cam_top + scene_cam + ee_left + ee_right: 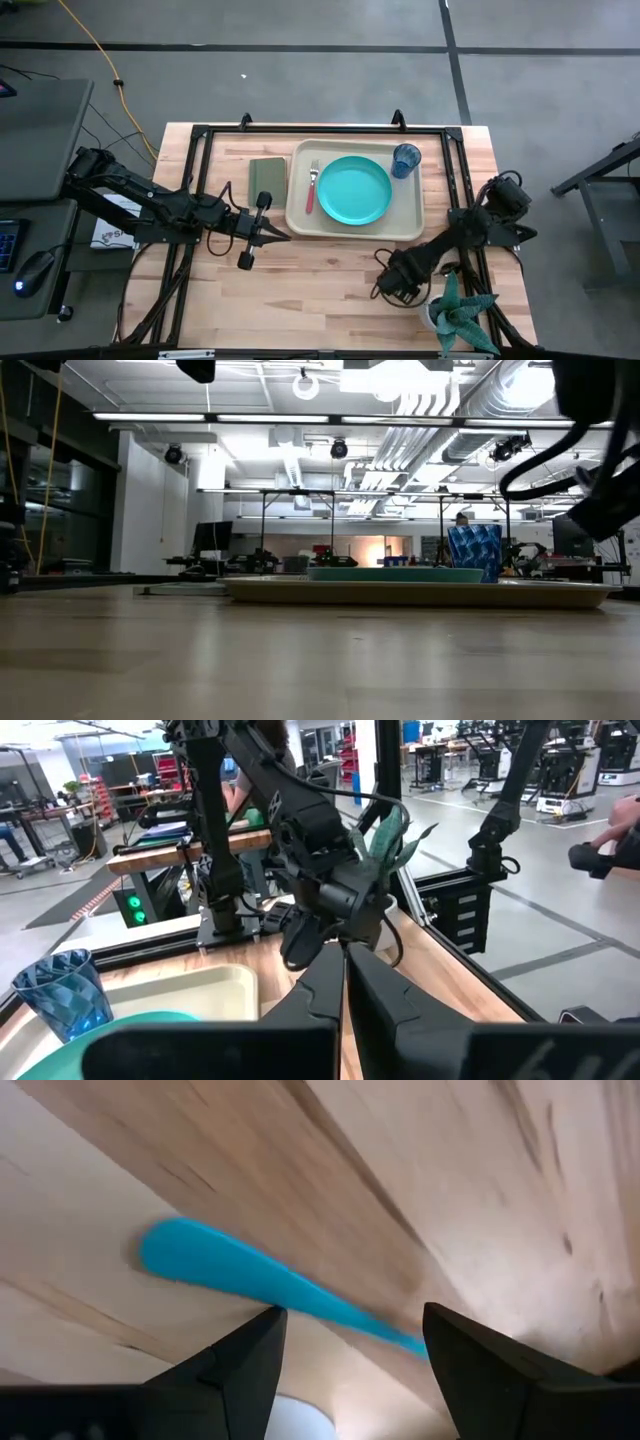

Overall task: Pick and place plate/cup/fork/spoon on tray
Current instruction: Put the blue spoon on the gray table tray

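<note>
The cream tray (pixel 300 226) lies at the table's far middle. On it rest the turquoise plate (pixel 353 190), the pink-handled fork (pixel 311 188) left of the plate, and the blue cup (pixel 406 159) upright in the far right corner. The spoon's light-blue handle (pixel 240 1268) lies flat on the wood. It shows only in the right wrist view; its bowl shows in the high view. My right gripper (pixel 352 1312) is open, pointing down over the handle, near the table's front right (pixel 388 288). My left gripper (pixel 283 236) is shut and empty, just off the tray's near left corner.
An olive-green pad (pixel 267 181) lies left of the tray. A teal spiky plant in a white pot (pixel 462 318) stands at the near right corner, close to my right arm. Black frame rails (pixel 455 180) run along the table's sides. Bare wood lies in front of the tray.
</note>
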You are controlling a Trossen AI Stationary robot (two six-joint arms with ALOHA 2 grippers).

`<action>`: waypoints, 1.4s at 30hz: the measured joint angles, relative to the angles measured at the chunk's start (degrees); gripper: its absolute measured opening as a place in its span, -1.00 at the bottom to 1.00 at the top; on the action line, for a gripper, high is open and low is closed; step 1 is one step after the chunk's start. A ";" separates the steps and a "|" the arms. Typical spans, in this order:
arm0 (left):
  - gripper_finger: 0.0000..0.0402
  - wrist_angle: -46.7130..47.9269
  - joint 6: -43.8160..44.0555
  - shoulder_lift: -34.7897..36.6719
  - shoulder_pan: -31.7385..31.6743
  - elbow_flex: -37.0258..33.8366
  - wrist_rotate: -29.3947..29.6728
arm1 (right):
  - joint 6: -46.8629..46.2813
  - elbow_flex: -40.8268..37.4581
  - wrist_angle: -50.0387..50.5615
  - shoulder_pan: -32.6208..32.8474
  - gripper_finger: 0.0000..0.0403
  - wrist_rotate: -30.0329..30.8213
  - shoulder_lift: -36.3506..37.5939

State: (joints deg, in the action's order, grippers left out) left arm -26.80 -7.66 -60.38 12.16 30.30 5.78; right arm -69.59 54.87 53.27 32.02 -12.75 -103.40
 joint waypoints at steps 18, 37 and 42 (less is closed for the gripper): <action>-1.00 0.23 0.19 0.00 0.00 0.00 0.00 | 21.41 3.76 0.19 -7.51 0.16 3.01 -0.61; -1.00 2.51 1.52 0.00 -0.02 0.00 -0.02 | 13.44 2.45 16.79 2.95 0.16 1.13 -0.20; -1.00 2.50 1.51 0.00 -0.02 0.00 -0.02 | 10.25 -0.57 16.15 3.26 0.16 2.83 4.34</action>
State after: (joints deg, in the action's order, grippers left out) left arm -24.29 -6.15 -60.38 12.14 30.30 5.76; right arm -59.34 54.31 69.42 35.28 -9.92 -99.06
